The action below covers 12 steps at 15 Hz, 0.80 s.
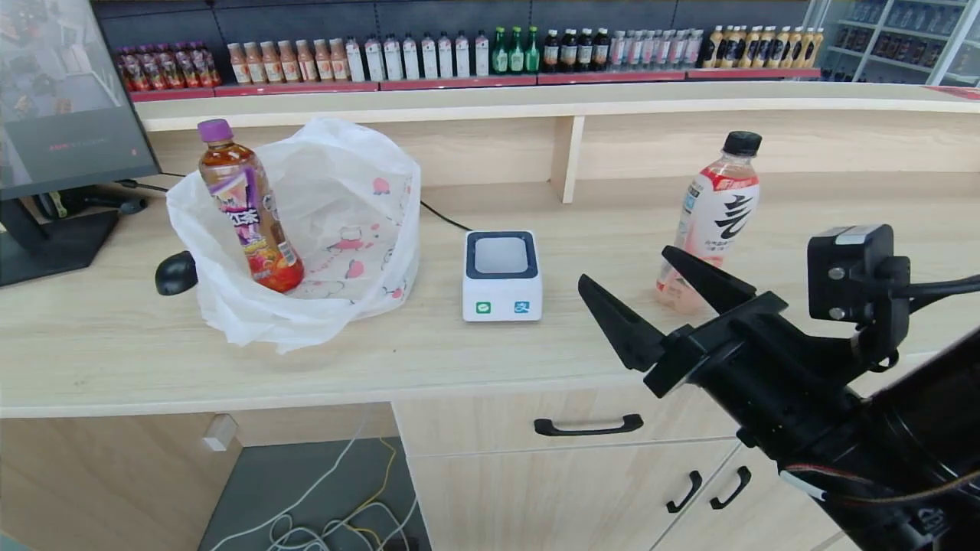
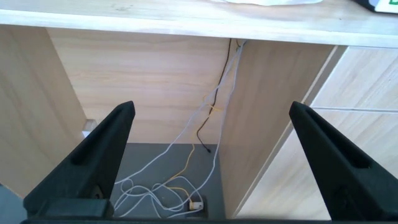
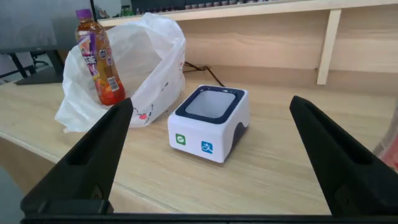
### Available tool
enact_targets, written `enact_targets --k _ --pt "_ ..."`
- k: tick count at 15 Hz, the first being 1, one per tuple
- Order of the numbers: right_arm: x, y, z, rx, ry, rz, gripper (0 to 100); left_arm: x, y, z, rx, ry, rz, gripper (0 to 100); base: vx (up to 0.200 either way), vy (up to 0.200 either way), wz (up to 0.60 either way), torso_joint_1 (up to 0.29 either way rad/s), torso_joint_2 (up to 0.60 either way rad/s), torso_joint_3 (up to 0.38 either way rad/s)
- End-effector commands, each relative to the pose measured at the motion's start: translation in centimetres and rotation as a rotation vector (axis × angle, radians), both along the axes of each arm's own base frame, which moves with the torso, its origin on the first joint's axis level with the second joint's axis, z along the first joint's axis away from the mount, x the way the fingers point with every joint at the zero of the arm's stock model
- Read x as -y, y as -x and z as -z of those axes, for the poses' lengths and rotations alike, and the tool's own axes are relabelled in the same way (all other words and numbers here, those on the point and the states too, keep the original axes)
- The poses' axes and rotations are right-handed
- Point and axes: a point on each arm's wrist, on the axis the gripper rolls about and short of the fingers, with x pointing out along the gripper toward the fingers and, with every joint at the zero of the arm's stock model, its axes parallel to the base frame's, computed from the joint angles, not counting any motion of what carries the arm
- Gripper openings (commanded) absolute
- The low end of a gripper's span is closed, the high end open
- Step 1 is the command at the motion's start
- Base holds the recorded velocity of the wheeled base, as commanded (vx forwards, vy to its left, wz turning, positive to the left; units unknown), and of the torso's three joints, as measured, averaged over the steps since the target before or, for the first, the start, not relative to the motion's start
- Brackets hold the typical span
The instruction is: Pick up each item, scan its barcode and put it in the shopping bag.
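Hovering spread wide near the pink drink bottle [image 1: 713,218], the right gripper [image 1: 624,265] is facing the barcode scanner [image 1: 501,275]; the left gripper [image 2: 211,106] is hanging released higher than the countertop [image 2: 124,15].

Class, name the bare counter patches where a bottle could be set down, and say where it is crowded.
Bare: between scanner and pink bottle; the front strip before the bag. Crowded: left end, with bag, mouse and monitor.

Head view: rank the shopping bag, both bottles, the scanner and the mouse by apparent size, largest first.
1. shopping bag
2. purple-capped bottle and black-capped bottle: they look about alike, so not ranked against each other
3. scanner, shorter than either bottle
4. mouse
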Motion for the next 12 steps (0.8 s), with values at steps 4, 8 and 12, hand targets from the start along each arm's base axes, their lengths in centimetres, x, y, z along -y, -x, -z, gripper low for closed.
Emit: enact_targets --k 4,8,12 --pt "1.4 -0.3 -0.4 0.013 -0.008 0.051 100 0.0 0.0 0.0 0.0 0.0 0.0 100 0.0 -0.2 0.0 0.002 0.0 0.001" --pt "1.9 -1.4 -0.3 0.014 0.001 0.1 100 0.0 0.0 0.0 -0.001 -0.001 0.0 100 0.0 -0.05 0.0 0.001 0.0 0.001" --pt "0.9 -2.7 0.4 0.002 0.019 0.102 100 0.0 0.0 0.0 0.0 -0.003 0.0 100 0.0 0.0 0.0 0.0 0.0 0.0"
